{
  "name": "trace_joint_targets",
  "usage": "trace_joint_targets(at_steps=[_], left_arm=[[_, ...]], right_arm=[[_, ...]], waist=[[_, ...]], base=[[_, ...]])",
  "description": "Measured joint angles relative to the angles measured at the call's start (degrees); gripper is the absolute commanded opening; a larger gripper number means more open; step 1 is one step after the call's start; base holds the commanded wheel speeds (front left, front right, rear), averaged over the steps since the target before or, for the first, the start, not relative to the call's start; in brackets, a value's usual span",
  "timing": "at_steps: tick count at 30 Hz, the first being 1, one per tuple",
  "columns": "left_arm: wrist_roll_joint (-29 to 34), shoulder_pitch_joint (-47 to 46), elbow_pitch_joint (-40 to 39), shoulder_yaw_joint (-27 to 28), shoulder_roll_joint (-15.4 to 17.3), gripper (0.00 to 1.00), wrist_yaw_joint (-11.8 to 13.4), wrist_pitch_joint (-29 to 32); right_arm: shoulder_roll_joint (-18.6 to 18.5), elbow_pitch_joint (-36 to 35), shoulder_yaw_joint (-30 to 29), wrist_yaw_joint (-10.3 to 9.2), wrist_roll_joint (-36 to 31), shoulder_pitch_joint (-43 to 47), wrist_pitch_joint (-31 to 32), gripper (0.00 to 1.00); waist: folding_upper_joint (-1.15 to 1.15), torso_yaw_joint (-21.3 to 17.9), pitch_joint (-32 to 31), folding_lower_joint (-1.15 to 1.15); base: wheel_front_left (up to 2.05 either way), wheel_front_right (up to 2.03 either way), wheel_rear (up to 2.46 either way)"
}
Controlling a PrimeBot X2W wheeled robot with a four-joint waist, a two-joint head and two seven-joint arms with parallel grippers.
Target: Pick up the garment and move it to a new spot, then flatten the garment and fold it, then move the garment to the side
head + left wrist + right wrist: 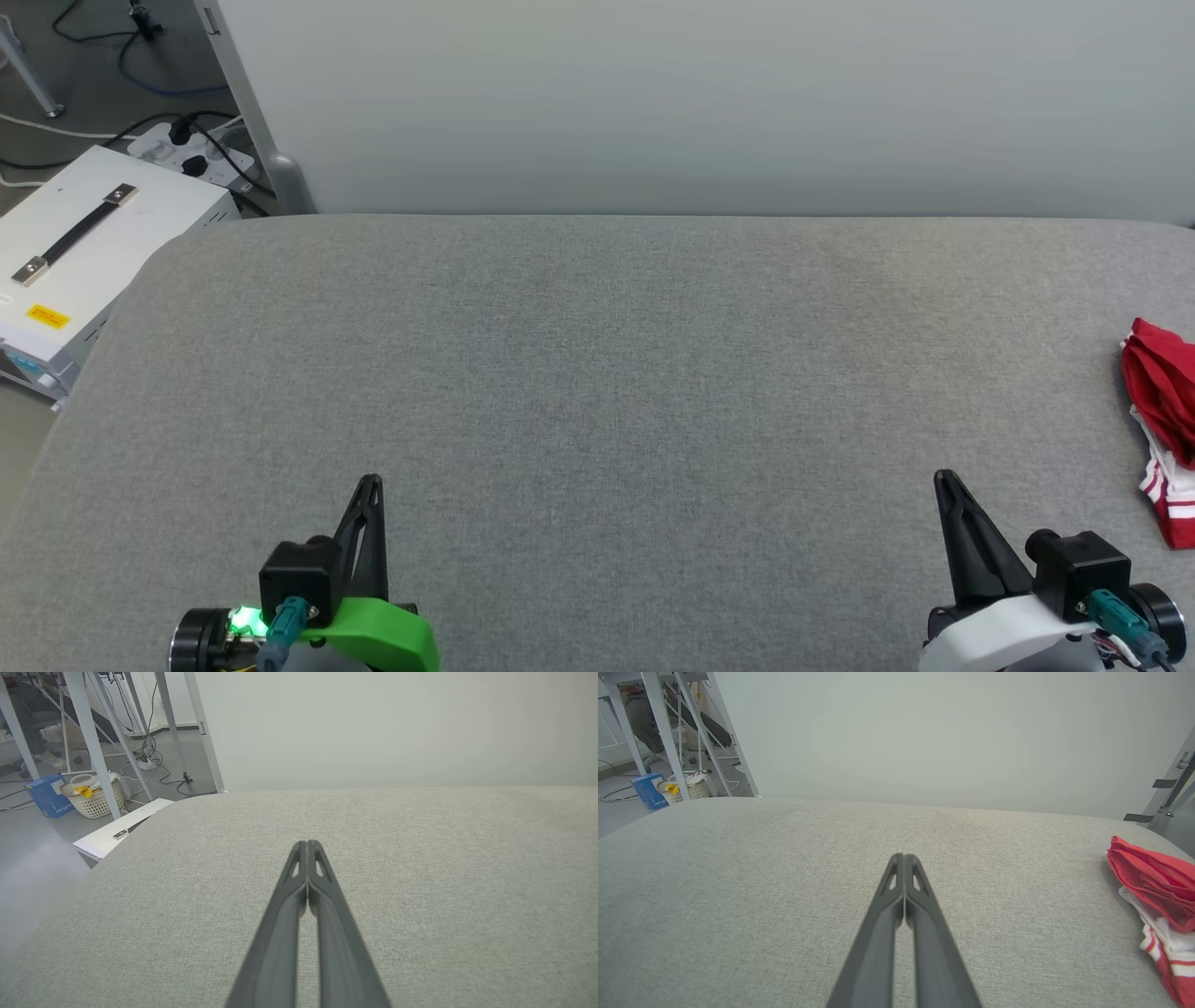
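This looks like a robot lab or test room, not a home. A wide table (597,373) padded in grey cloth stands against a plain pale partition wall (709,103). On the bare grey floor (32,858) at ten o'clock from the table sits a white equipment case (93,243) with a strap handle and a yellow label. At eleven o'clock lies a power strip (191,154) with loose cables (168,91). Farther off stand metal frame legs (88,742), a white basket (96,800) and a blue box (46,795).

No legible text — yellow label (47,316) too small.
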Motion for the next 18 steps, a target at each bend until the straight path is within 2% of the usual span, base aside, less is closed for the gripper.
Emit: trace_joint_targets(at_steps=[18], left_arm=[[0.6,-0.4,-1.2,0.7,-0.2,0.00,0.0,2.0]], right_arm=[[0.0,-0.6,-0.1,0.00,-0.8,-1.1,2.1,0.00]], waist=[[0.00,-0.2,0.2,0.00]], base=[[0.00,0.00,0.00]])
